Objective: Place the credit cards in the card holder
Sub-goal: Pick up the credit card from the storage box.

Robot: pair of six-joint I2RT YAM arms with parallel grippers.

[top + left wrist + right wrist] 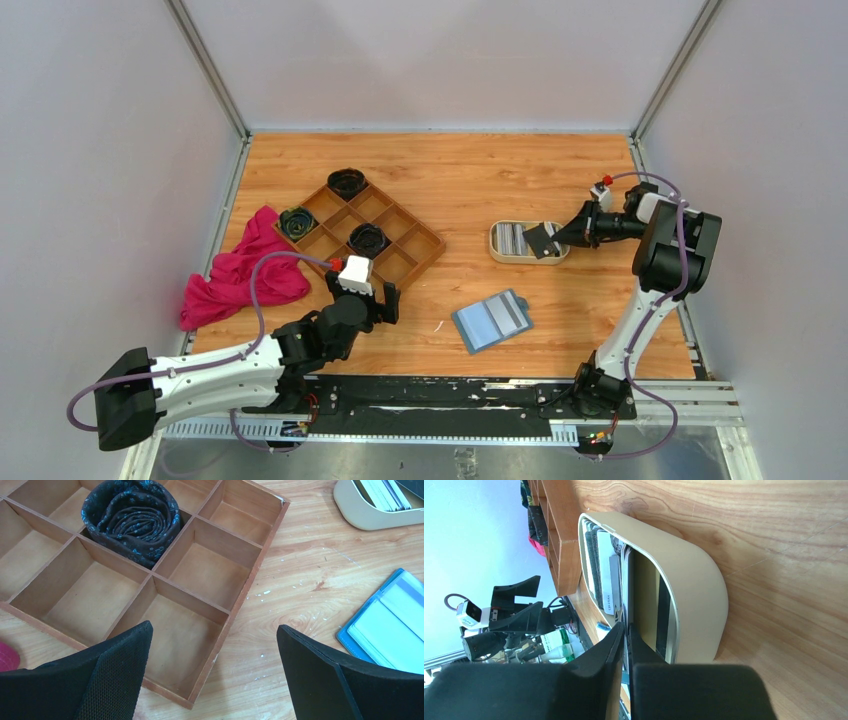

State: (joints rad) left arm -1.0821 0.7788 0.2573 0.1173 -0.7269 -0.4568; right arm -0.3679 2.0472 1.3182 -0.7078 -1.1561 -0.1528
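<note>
The card holder (492,320) lies open on the table, teal with a lighter blue slotted inside, and shows at the right edge of the left wrist view (395,625). Several whitish credit cards (604,565) stand on edge in the cream oval tray (694,595). My right gripper (556,240) reaches into that tray (500,252) from the right. It is shut on a dark credit card (541,239), which shows as a thin dark edge (627,590) running out from between the jaws (626,632). My left gripper (375,300) hangs open and empty left of the card holder, over the wooden tray's corner (214,627).
A brown wooden compartment tray (400,235) holds rolled dark ties (132,517). A pink cloth (240,270) lies at the table's left edge. Grey walls enclose the table on three sides.
</note>
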